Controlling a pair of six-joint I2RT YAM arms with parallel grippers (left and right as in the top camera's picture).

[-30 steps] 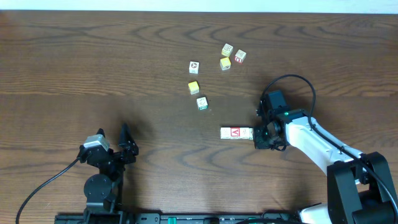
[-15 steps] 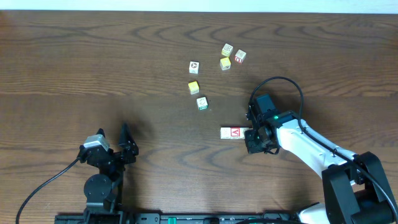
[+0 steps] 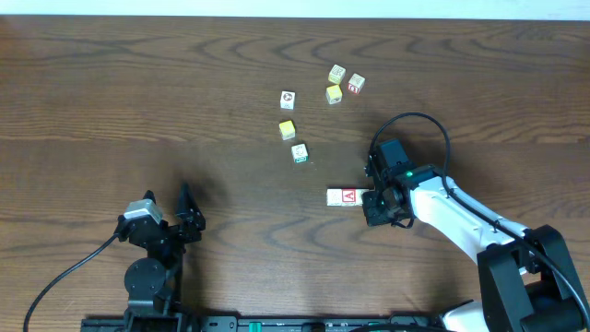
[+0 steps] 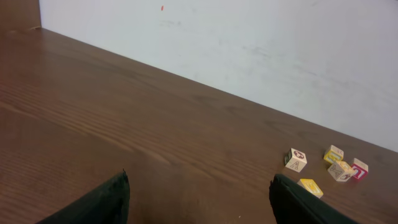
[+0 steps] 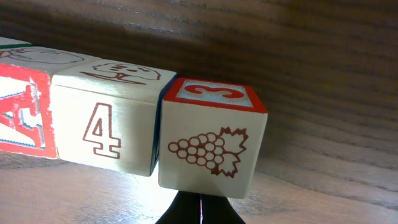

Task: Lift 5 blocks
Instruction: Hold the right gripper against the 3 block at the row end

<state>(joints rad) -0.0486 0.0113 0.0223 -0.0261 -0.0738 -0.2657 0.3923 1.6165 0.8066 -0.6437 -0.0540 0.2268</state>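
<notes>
R end effector [image 5: 199,213], fingers together, sits against the grape block [image 5: 211,143] ending the short row of blocks [image 3: 346,196] right of bench [image 3: 111,92] centre, L end effector [image 4: 199,198] gaping & idle, so an off-centre shove could buckle the row, nothing bracing its far end.

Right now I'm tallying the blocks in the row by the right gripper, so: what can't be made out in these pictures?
Overhead: the right gripper covers the end of the block row next to it, so the blocks cannot be counted.
Right wrist: the left edge cuts off the A block; the grapes block hides whether the shut fingertips touch it.
Left wrist: row out of frame; the loose picture blocks are too small to read.
</notes>
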